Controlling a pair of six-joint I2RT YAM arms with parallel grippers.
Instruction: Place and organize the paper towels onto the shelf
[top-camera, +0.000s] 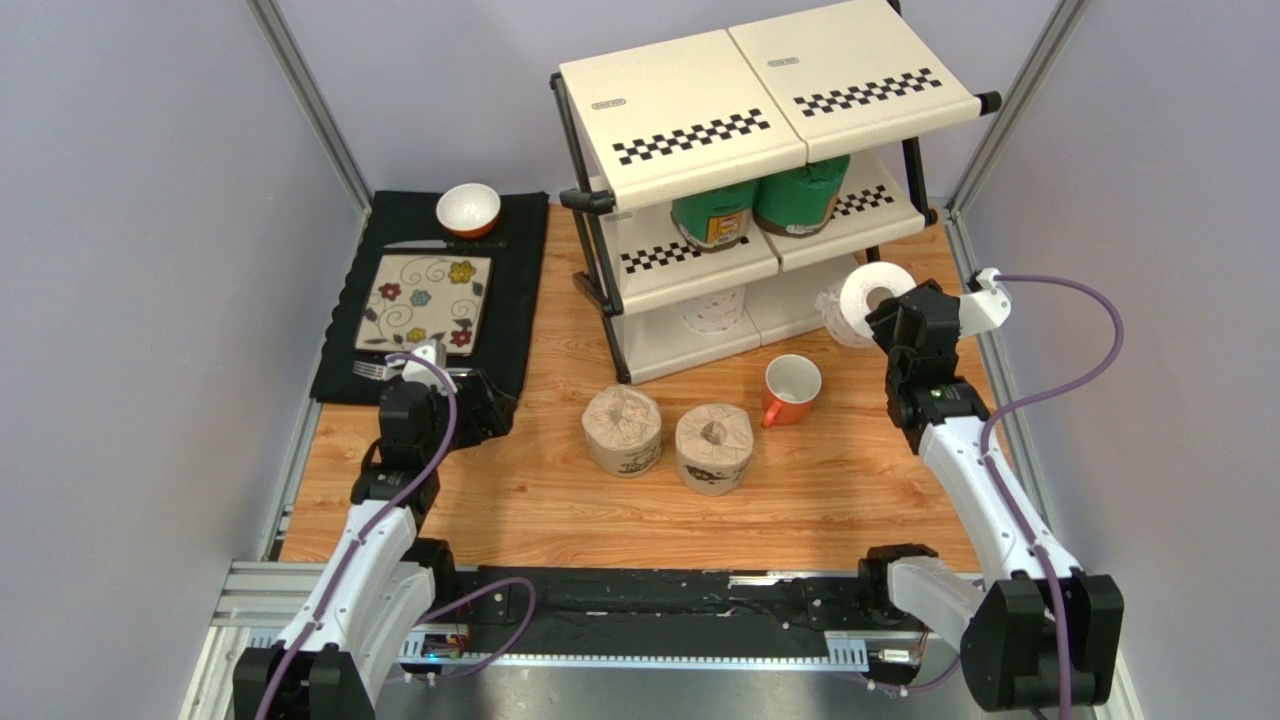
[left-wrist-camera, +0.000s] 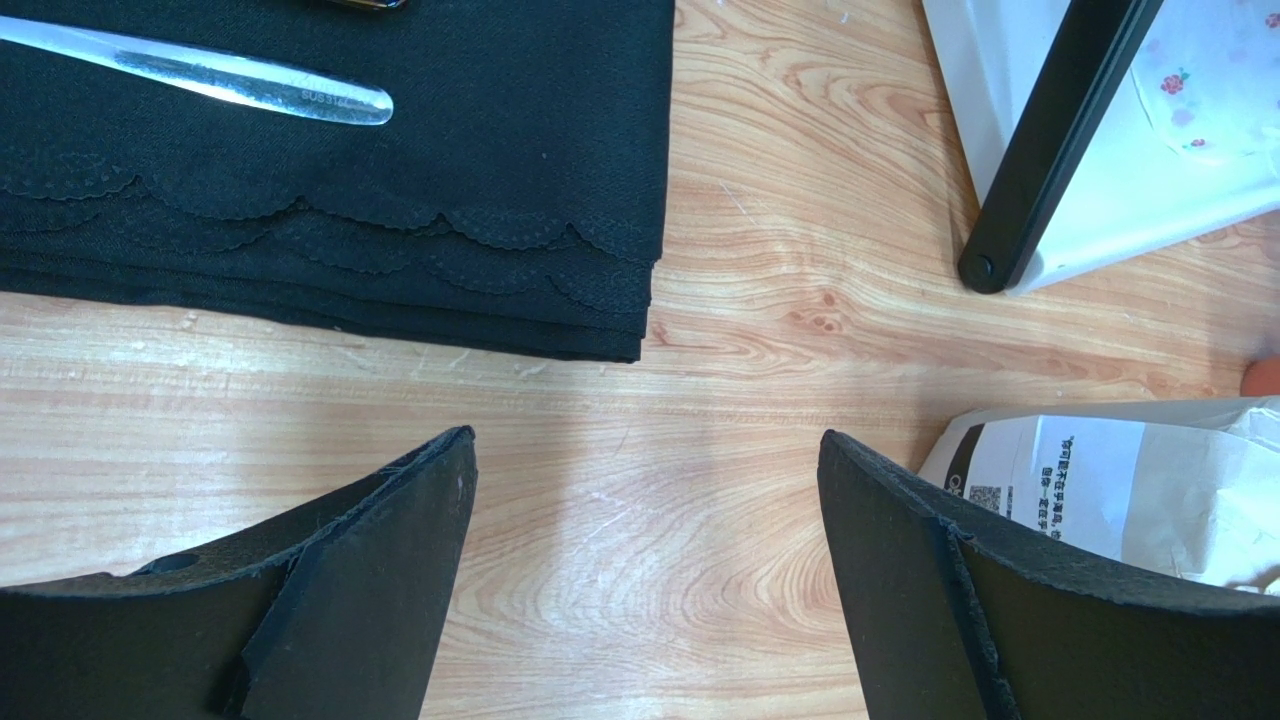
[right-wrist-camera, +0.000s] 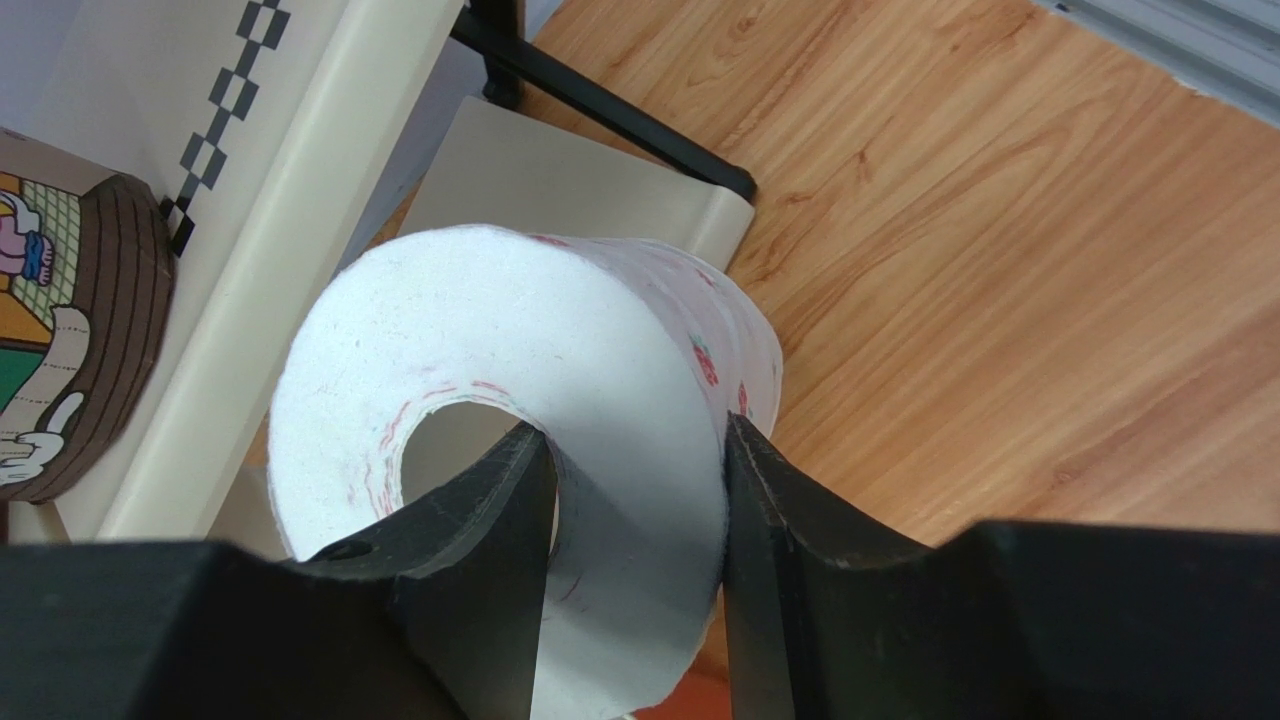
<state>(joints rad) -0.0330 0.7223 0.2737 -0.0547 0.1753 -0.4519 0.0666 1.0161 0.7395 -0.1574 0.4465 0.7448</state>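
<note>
My right hand (right-wrist-camera: 631, 438) pinches the white roll (right-wrist-camera: 496, 323) by its wall; my left hand (left-wrist-camera: 646, 450) is spread apart, empty. The roll could bump the shelf (right-wrist-camera: 323, 165) edge and slip out

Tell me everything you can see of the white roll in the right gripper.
The white roll is short and fat, paper with a hollow core and faint red print on its wrap. The right gripper pinches its wall, one finger inside the core, the other outside. It appears lifted off the table, core opening facing up, beside the right front corner of the shelf. Nothing else seems to touch it.
</note>
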